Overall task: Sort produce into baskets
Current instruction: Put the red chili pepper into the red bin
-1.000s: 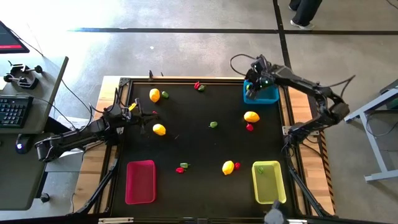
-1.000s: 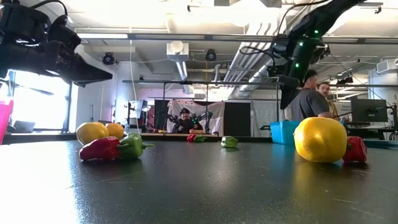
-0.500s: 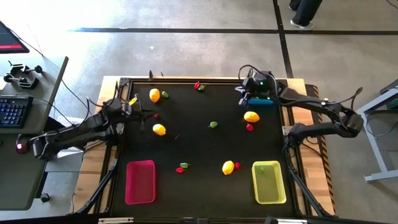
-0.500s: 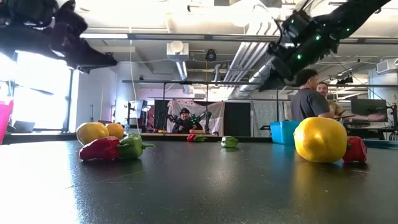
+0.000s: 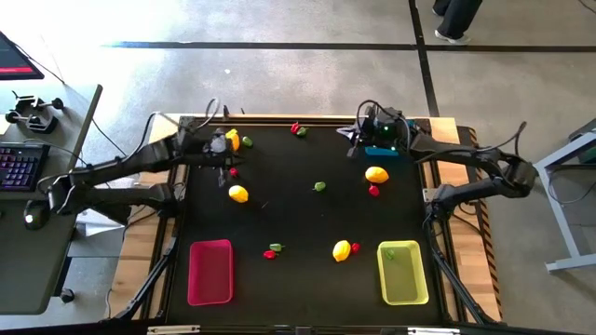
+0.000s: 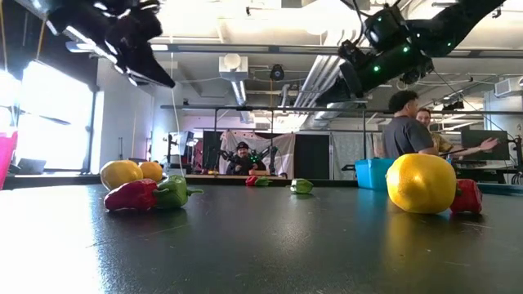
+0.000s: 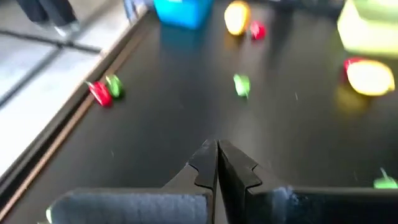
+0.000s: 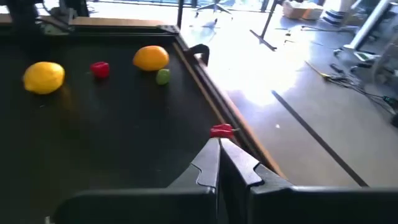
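Nearest the front edge of the counter (image 5: 298, 279) sit the pink-red basket (image 5: 209, 272) on the left and the yellow-green basket (image 5: 402, 272) on the right, the latter with one small green bit inside. Between them lie a red and green pair (image 5: 272, 250) and a yellow oval (image 5: 342, 249) with a red bit touching it. Mid-counter hold another yellow oval (image 5: 239, 194) at left, a lone green piece (image 5: 319, 186), and a third oval (image 5: 376, 174) at right with a red bit just beside it.

At the far edge, the left gripper (image 5: 220, 147) hovers with its fingers pressed together and empty, just beside an orange-yellow oval (image 5: 233, 140). The right gripper (image 5: 358, 138) is likewise closed on nothing, next to the blue basket (image 5: 382, 149).

The step in hand looks like picking the next piece. Each gripper would do well to spread its fingers before descending (closed tips would only nudge a round piece away), centre over the oval, and lower straight down. A red and green pair (image 5: 298, 128) rests far centre.
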### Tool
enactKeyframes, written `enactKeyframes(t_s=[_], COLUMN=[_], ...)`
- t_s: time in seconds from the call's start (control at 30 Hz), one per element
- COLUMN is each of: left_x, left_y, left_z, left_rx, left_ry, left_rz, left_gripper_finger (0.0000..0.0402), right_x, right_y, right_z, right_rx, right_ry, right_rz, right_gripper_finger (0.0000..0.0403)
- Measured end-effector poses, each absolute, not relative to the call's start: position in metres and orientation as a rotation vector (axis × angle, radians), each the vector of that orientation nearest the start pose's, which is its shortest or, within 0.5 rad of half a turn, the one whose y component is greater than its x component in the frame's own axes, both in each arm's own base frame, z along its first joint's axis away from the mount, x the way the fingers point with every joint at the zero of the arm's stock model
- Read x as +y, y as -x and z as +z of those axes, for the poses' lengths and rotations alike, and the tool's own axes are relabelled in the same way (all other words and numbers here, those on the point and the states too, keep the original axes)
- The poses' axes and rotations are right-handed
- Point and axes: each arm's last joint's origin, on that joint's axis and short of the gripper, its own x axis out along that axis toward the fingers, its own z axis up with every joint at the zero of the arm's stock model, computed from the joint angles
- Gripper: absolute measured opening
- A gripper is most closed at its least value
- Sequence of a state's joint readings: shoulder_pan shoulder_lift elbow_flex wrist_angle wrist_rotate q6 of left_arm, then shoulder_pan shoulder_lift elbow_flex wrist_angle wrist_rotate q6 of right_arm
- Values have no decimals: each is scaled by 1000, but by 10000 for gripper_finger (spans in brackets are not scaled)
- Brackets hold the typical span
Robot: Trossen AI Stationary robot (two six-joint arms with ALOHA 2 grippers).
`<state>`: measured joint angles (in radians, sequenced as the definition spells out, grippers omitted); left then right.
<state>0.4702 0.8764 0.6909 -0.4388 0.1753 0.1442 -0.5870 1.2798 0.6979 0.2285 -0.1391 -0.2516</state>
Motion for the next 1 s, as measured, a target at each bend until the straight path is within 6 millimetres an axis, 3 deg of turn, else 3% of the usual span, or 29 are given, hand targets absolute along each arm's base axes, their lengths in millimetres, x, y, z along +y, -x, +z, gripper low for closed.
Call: enactKeyframes(t_s=[0.3, 0.43, 0.63, 0.83, 1.0], left_x=[77, 75, 83, 87, 90], left_y=[-176, -182, -193, -205, -213], left_z=[274, 264, 239, 220, 208], left_rx=[950, 1105, 1379, 1527, 1562], left_ry=[21, -22, -169, -325, -338], left_rz=[44, -26, 95, 73, 47], left_gripper_finger=[0, 0, 8, 63, 127], right_x=[-139, -134, -134, -134, -134], right_y=[-240, -243, -243, -243, -243], right_z=[232, 232, 231, 231, 231], right_rx=[389, 395, 404, 407, 413], right_ry=[125, 165, 168, 168, 166], right_rz=[-348, -323, -343, -343, -342], right_gripper_finger=[0, 0, 0, 0, 0])
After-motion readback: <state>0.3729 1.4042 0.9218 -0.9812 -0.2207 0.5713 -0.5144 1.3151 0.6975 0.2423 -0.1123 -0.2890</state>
